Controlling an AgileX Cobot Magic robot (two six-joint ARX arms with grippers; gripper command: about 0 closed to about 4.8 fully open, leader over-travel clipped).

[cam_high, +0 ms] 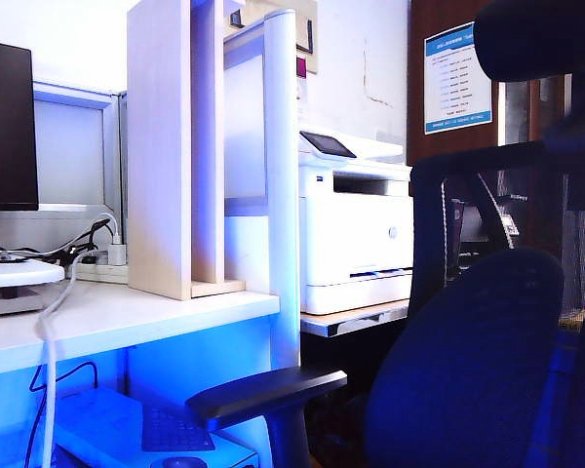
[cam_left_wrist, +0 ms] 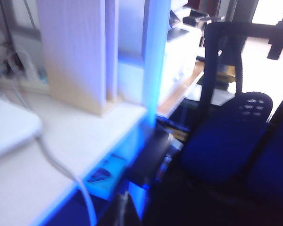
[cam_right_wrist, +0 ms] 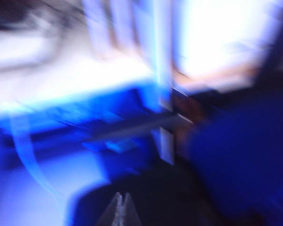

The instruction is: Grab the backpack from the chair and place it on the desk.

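Note:
The chair's back pad is a large dark navy rounded shape, in front of its mesh backrest (cam_high: pixel 487 205) and below the headrest (cam_high: pixel 536 39). The left wrist view shows the back pad with a dotted mesh patch near its top. It is a blurred blue mass (cam_right_wrist: pixel 245 160) in the right wrist view. The white desk (cam_high: pixel 127 317) lies to the left, with no backpack on it. My left gripper (cam_left_wrist: pixel 124 206) is shut and empty beside the desk edge. My right gripper (cam_right_wrist: pixel 122 195) is shut, with nothing between its tips. Neither gripper shows in the exterior view.
A pale wood divider (cam_high: pixel 161 146) stands on the desk, with a monitor (cam_high: pixel 7 127) and a white cable (cam_high: pixel 51 341) further left. A white printer (cam_high: pixel 356 234) sits on a low table behind. The chair's armrest (cam_high: pixel 263 390) juts out between desk and back pad.

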